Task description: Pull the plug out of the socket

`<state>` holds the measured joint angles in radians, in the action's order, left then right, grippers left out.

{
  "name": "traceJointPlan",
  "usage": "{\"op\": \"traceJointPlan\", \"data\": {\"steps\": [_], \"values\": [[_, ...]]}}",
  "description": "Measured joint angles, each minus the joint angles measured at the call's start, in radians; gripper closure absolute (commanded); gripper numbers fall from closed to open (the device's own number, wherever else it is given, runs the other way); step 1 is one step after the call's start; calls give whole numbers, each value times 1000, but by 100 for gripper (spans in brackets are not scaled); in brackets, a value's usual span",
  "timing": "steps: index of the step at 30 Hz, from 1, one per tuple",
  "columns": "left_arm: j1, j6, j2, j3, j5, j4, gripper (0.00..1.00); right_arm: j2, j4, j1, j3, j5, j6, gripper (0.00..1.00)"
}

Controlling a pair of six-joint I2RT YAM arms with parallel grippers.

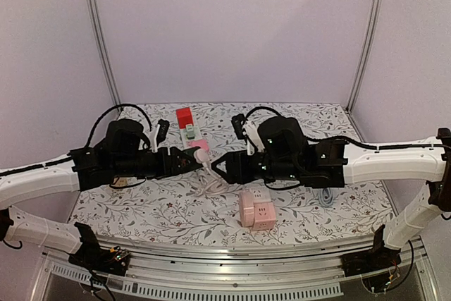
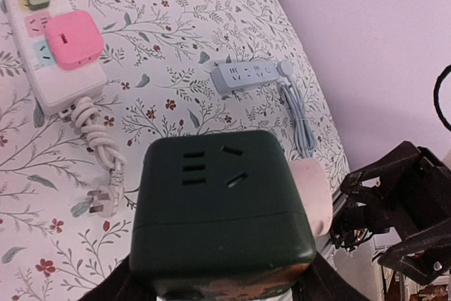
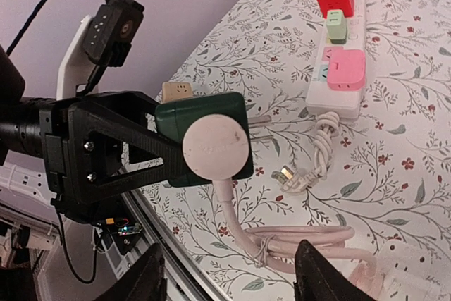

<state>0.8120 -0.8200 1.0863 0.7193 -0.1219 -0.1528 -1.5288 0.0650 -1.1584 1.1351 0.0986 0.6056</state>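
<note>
From above: found the left gripper (image 1: pixel 187 160) clenched on the dark green socket cube (image 1: pixel 180 161), raised off the table (image 1: pixel 141 206). Saw the pale plug (image 1: pixel 201 154) seated in the cube's face, turned toward the right gripper (image 1: pixel 217 166) and just ahead of its tips. Judged this a deliberate presentation: cube braced by one arm so as to let the other pull straight out.

Left wrist: looked down onto the socket cube (image 2: pixel 218 202) right at the gripper, with the gripper's own fingers mostly hidden beneath it. Spotted the plug (image 2: pixel 315 195) poking from the cube's right side, and the right gripper (image 2: pixel 352 209) beyond it, apart and not touching (white power strip (image 2: pixel 53 89) lying farther ahead on the table, no part of this).

Right wrist: saw its own fingers (image 3: pixel 151 276) spread wide, released, grasping nothing. Faced the plug's round back (image 3: pixel 215 147) dead ahead, in line with the gap but farther out. Traced the cord (image 3: pixel 236 216) drooping from the plug back toward the gripper, slack. Noted the left gripper (image 3: pixel 156 137) pinching the cube (image 3: pixel 176 114) from the far side, leaving the plug free to seize. Judged the pull not yet begun. Probably needed next: advancing, clamping the plug, drawing straight back along the prongs.
</note>
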Motion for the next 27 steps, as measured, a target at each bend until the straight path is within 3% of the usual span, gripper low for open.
{"op": "traceJointPlan", "data": {"steps": [4, 10, 18, 27], "values": [[0, 3, -16, -17, 4, 0, 74, 0, 7, 0, -2, 7, 7, 26], [16, 59, -20, -34, 8, 6, 74, -10, 93, 1, 74, 14, 17, 26], [56, 112, -21, -34, 31, 14, 74, -81, 135, 5, 205, -29, 39, 32], [77, 135, -21, -34, 37, 29, 75, -169, 187, 6, 233, -66, 63, 39]]}}
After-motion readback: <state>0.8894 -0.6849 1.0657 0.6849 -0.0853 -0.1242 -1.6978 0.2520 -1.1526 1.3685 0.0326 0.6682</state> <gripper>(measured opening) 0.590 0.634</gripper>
